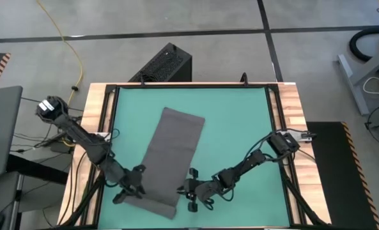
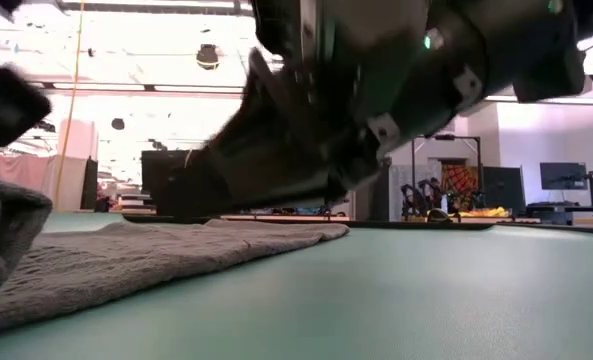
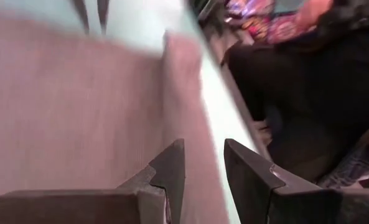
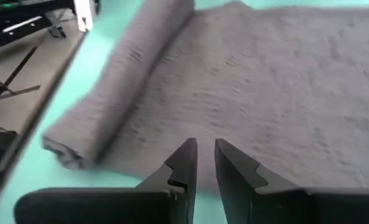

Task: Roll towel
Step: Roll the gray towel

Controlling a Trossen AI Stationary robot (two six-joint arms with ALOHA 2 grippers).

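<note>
The dark grey towel (image 1: 173, 147) lies flat and slanted on the green mat (image 1: 240, 128). Its near end is rolled up into a short roll (image 4: 116, 81) that rests on the mat. The roll also shows in the low view (image 2: 1, 230) and the left wrist view (image 3: 181, 68). No white tag shows. My left gripper (image 1: 126, 191) is at the roll's left end, its fingers (image 3: 172, 171) part open above it. My right gripper (image 1: 184, 189) is at the towel's right edge, just far of the roll, its fingertips (image 4: 187, 155) nearly together. My left gripper has the left end of the roll (image 3: 200, 149) below its two fingers, which point along the roll and come from the table's left. The roll rests on the mat. My right gripper's nearly shut fingers slant down over the towel's right edge (image 4: 172, 134); whether they touch it, I cannot tell.
A black box (image 1: 167, 64) stands beyond the table's far edge. A black frame (image 1: 288, 102) borders the mat. A person in dark clothes (image 3: 296, 81) shows beyond the table's near edge. Bare mat lies to the right of the towel.
</note>
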